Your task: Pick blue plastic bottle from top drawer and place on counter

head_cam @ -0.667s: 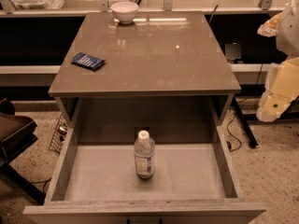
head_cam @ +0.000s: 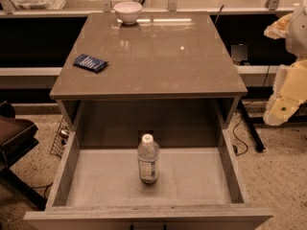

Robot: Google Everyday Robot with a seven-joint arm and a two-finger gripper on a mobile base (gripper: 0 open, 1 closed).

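Inside the top drawer (head_cam: 103, 181) the blue plastic bottle (head_cam: 148, 160) looks light and slippery, so I'd hold its middle with my gripper (head_cam: 283, 105), off right and wide open.

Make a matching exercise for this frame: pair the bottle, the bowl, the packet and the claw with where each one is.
Things
1. blue plastic bottle
2. white bowl
3. dark blue packet
4. claw

Places
A. at the far edge of the counter
B. off to the right of the counter, outside the drawer
C. standing upright on the floor of the open top drawer
D. lying near the left side of the counter

Pairs: 1-C, 2-A, 3-D, 4-B
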